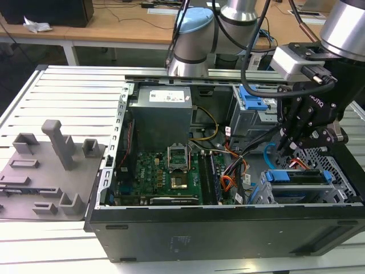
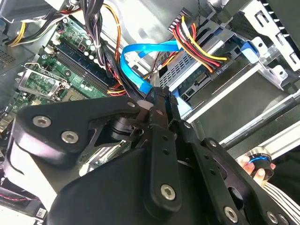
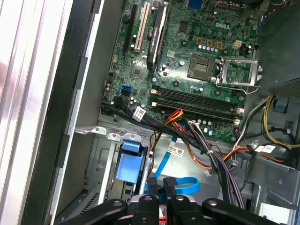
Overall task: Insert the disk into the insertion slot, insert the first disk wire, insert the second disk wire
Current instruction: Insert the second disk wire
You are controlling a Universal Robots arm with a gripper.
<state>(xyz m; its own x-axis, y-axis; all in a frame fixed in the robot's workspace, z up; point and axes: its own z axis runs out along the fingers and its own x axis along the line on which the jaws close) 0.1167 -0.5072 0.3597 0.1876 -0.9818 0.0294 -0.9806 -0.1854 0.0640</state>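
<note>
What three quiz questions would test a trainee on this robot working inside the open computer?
1. True or false: the computer case is open, with its green circuit board showing.
2. What does the gripper pinch? A) flat blue cable B) screwdriver C) fan
3. Fill in: in the exterior view, the gripper hangs over the case's ____ end (that view's left or right).

Key: 1 true; 2 A; 3 right.

even, bright overhead light, soft shadows inside the case (image 1: 228, 228), slight blur throughout.
</note>
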